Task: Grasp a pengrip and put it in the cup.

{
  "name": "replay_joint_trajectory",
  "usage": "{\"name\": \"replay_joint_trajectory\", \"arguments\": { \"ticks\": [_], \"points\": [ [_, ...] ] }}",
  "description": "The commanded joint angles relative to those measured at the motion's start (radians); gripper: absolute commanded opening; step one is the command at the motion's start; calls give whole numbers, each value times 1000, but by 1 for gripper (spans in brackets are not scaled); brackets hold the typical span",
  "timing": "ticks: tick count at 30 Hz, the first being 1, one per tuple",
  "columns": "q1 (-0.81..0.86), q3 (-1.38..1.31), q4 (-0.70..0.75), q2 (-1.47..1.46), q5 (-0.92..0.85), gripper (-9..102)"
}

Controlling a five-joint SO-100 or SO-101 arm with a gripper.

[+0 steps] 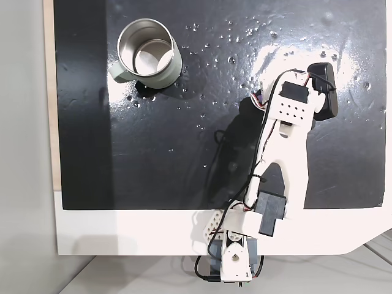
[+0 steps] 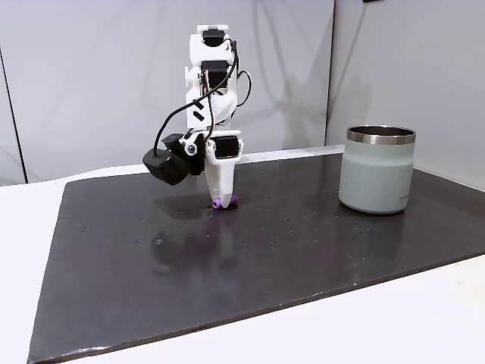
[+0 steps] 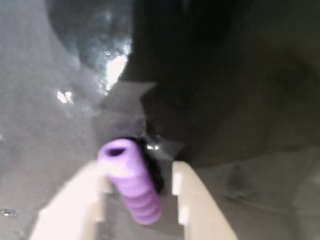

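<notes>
Wrist view shows my pincer (image 3: pixel 135 192) partly open, straddling the purple pengrip (image 3: pixel 131 180), which lies on the dark counter (image 2: pixel 303 250) between my fingers, one touching it, one just beside. I judge the grasp underway: next I close, lift, and carry to the cup (image 2: pixel 378 168), well apart.

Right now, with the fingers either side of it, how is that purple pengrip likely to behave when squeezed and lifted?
The pengrip looks ribbed and rubbery, so it probably gives a little and resists slipping. Being a round tube lying on the smooth dark mat, it may roll if one finger touches first. It is tiny beside the cup, so likely very light.
</notes>
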Motion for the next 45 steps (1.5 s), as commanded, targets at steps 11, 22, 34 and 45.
{"name": "replay_joint_trajectory", "arguments": {
  "ticks": [11, 22, 34, 45],
  "points": [
    [-89, -83, 64, 170, 81, 0],
    [-322, -195, 215, 445, 227, 0],
    [-512, -225, -54, 500, 295, 0],
    [-638, -222, -196, 445, 367, 0]
  ]
}}
